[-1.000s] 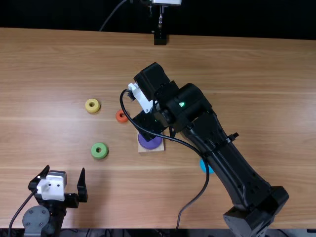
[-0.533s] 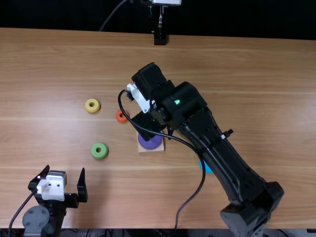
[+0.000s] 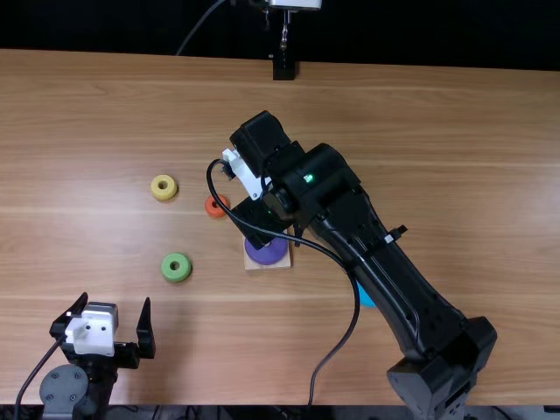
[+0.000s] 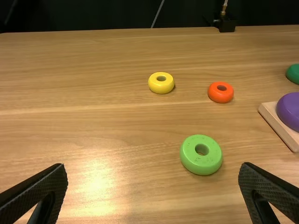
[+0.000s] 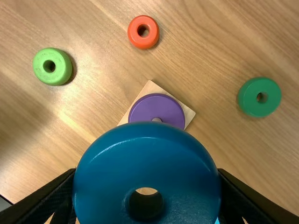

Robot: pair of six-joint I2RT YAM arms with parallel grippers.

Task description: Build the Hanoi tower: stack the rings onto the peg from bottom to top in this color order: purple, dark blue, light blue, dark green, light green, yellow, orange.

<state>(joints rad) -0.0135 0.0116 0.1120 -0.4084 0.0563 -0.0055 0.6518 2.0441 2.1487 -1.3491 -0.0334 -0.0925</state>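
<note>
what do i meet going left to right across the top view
left gripper → yellow ring → light green ring → orange ring → purple ring → light blue ring

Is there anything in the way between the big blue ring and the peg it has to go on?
Nothing that I can see. The right hand holds the dark blue ring near the peg, whose tip shows in the middle of the purple ring. The orange ring and dark green ring lie off to the sides.

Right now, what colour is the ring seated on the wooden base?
The ring is purple; it shows best in the right wrist view.
</note>
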